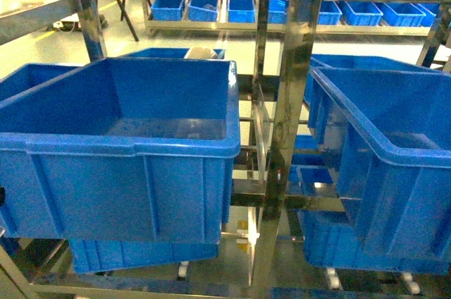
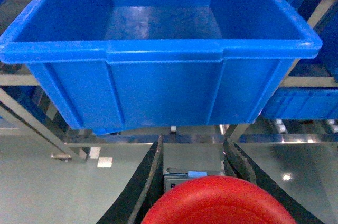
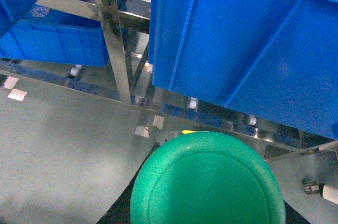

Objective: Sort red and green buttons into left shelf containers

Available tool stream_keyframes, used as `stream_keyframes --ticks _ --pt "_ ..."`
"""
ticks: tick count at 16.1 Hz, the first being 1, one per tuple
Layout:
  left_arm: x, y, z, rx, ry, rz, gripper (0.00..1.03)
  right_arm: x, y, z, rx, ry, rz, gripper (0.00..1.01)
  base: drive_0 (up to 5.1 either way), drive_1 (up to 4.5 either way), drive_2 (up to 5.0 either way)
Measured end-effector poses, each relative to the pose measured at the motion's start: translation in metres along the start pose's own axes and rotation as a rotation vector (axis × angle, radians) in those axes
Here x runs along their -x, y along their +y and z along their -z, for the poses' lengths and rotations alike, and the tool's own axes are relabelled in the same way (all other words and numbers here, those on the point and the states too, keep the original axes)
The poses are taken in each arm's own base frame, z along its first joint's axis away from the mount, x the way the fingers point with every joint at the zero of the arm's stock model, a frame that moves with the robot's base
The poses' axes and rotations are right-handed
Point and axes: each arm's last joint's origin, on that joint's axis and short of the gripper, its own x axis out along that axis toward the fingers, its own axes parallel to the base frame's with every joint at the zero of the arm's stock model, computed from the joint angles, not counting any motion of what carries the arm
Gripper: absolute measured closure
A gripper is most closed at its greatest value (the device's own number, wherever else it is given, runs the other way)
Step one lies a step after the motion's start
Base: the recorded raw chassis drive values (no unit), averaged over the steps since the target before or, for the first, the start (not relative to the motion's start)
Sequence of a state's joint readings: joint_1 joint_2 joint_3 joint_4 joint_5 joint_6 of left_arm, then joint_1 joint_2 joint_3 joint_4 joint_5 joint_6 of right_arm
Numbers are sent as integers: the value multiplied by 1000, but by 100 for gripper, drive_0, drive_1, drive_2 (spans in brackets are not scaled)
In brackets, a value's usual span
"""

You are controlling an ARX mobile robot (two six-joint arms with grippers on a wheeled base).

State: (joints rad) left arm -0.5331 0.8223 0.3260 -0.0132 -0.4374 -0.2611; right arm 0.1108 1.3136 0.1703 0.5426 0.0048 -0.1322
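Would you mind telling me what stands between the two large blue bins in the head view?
A vertical metal shelf post stands between the left bin and the right bin, seen in the head view.

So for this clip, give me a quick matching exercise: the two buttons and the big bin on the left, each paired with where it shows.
Things:
1. red button
2. green button
3. large blue bin

Places:
A. on the left shelf, facing the head camera
B. between the left gripper fingers
C. bottom of the right wrist view

Pairs: 1-B, 2-C, 3-A
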Motion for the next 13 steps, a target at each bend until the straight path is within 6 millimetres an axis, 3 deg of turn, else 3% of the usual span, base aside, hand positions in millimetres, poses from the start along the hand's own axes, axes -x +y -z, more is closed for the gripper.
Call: stream_keyframes --ticks 10,13 --pt "0 0 0 0 0 0 74 1 0 -1 18 39 -15 76 0 0 0" --pt "0 0 0 0 0 0 74 7 3 -35 42 -11 -48 76 0 0 0"
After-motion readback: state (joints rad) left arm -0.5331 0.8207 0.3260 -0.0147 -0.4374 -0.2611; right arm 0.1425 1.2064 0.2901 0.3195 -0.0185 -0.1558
